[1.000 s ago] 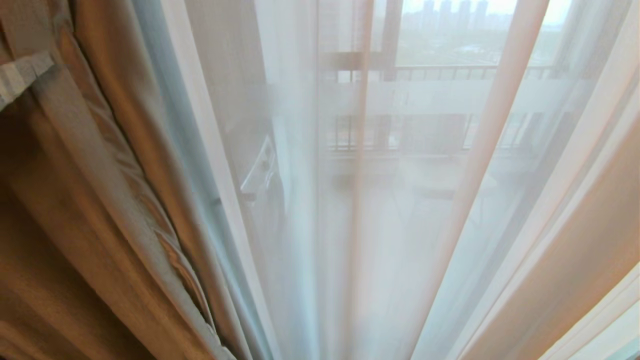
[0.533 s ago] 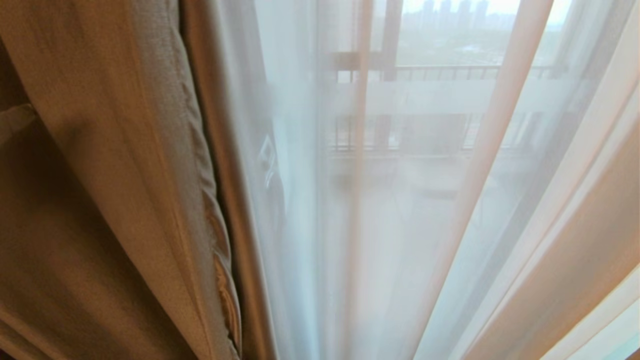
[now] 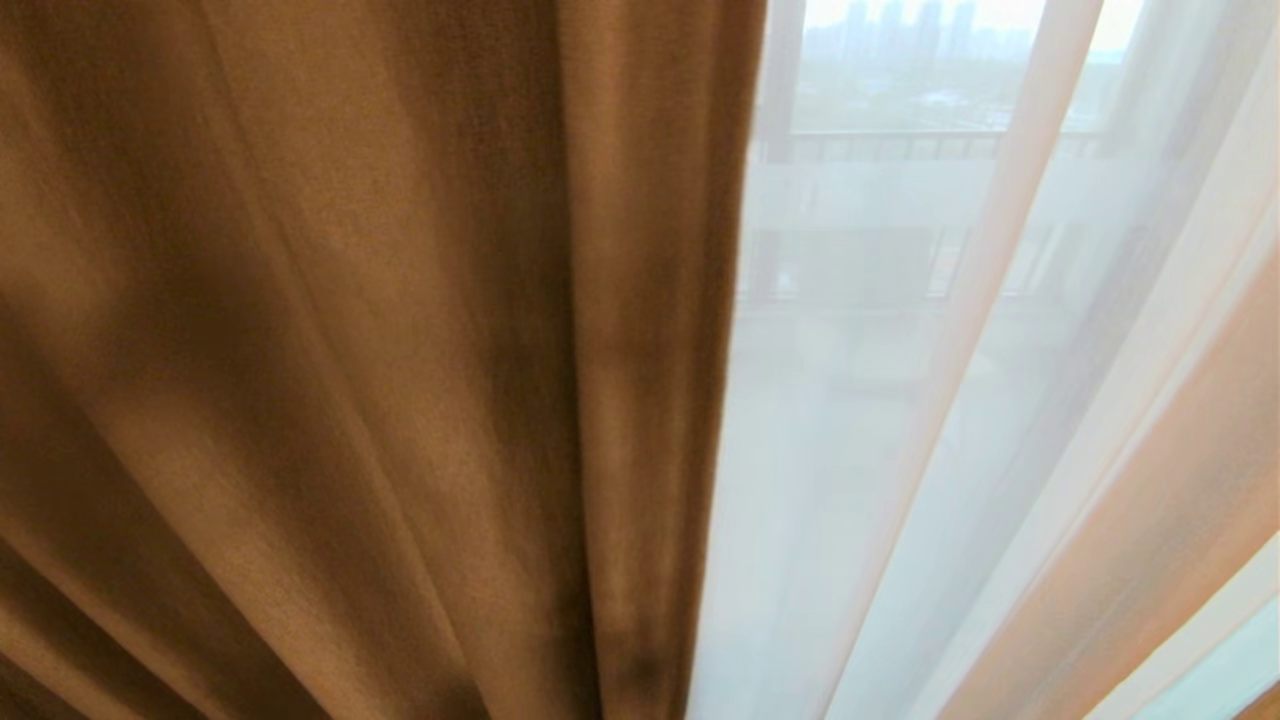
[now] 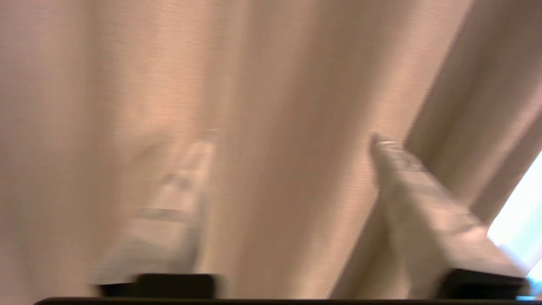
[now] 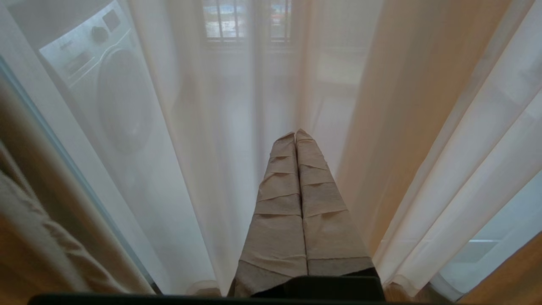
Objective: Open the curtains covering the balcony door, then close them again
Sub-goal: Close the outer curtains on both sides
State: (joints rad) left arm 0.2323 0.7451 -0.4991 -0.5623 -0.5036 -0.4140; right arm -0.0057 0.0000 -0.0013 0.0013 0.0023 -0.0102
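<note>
Plain tan-brown drape [image 3: 350, 350], see-through white sheers [image 3: 880, 450], white washing machine [image 5: 106, 84]

Your right gripper [image 5: 295, 134] hangs with its two tape-wrapped fingers [image 5: 279, 199] pressed flat together along their whole length, holding nothing. It points at the white sheers [image 5: 199, 161], just short of the cloth; contact cannot be confirmed. You can see through the sheers to a white washing machine [image 5: 106, 80] with a round door and a control knob, and farther back a barred railing [image 5: 245, 21] over a pale floor. A thick beige drape [image 5: 38, 237] hangs gathered at one side. Heavier folds of sheer cloth bunch at the other side, beside a strip of bare glass [image 5: 487, 258].
</note>
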